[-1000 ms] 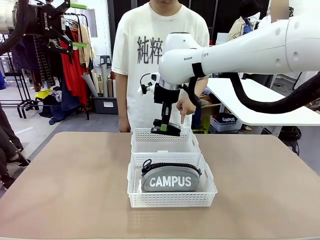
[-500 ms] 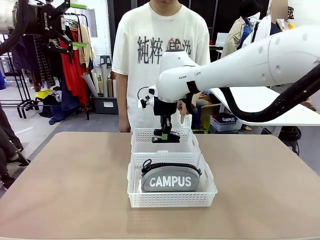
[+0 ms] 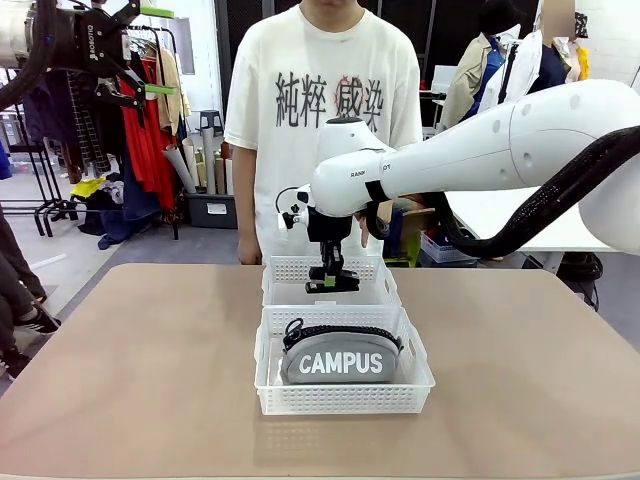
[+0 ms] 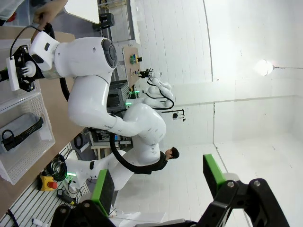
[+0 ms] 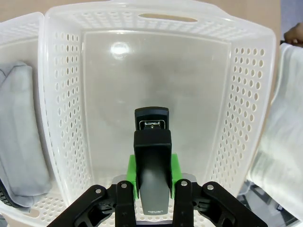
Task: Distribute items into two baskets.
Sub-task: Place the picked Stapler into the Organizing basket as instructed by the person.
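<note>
Near basket: white rectangular plastic basket with perforated sides (image 3: 345,395), closest to the robot; it holds the grey fabric zip pouch lettered "CAMPUS" (image 3: 340,358). This half of the task looks done.
Far basket: second white perforated plastic basket (image 3: 330,292), touching the first on the person's side; floor bare in the right wrist view (image 5: 156,80).
Stapler: small black stapler (image 5: 152,156), not yet in a basket; hangs over the far basket's interior, just above its rim in the front view (image 3: 334,284).
Right gripper: (image 3: 330,280) jaws clenched on the stapler, green pads pressed to both its sides.
Left gripper: (image 4: 158,182) jaws spread wide, nothing between them; raised high, well apart from the table.
Person: stands behind the far basket, one hand (image 3: 372,215) hanging behind the right arm.
Remaining (judged): lower the stapler into the far basket, release, withdraw.
</note>
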Motion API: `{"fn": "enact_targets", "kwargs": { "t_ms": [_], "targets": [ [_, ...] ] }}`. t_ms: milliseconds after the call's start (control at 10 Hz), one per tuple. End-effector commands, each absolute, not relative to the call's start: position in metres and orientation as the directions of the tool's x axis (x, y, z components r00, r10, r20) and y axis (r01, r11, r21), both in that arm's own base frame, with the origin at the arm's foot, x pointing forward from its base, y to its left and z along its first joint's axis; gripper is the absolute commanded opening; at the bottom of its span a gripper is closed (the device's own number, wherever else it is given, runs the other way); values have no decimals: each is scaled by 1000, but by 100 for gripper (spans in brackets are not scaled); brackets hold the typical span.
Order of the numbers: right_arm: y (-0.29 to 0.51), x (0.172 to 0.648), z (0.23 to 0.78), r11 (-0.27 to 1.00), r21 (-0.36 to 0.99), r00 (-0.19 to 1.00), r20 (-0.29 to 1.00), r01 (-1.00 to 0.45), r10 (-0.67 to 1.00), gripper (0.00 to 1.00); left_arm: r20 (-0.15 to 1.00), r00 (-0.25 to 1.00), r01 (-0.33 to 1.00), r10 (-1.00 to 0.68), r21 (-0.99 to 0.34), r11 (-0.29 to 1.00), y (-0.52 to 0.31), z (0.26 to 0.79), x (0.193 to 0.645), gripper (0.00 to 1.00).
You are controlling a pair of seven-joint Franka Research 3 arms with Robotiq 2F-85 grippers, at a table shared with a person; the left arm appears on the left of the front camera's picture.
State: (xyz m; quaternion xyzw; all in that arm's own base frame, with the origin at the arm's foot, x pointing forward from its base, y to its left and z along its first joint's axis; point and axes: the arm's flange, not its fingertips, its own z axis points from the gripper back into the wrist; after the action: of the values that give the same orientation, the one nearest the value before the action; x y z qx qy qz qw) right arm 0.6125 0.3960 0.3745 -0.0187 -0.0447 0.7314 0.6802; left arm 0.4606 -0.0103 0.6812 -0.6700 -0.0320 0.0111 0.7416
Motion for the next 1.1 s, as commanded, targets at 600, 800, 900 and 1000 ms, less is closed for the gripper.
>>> {"fn": "enact_targets", "kwargs": {
  "t_ms": [600,800,900,1000],
  "targets": [
    [403,631,346,-2,-75,-5,39,-997,999,0,28,998,22,57,-995,92,-10,684,459,100],
    [402,635,341,8,-78,6,35,-997,999,0,28,998,22,57,-995,92,-10,684,459,100],
    [401,636,338,9,-72,7,30,-997,1000,0,28,998,22,57,-995,92,-10,684,459,100],
    [400,638,335,20,-63,19,21,-998,1000,6,28,998,22,57,-995,92,-10,684,459,100]
  ]
}}
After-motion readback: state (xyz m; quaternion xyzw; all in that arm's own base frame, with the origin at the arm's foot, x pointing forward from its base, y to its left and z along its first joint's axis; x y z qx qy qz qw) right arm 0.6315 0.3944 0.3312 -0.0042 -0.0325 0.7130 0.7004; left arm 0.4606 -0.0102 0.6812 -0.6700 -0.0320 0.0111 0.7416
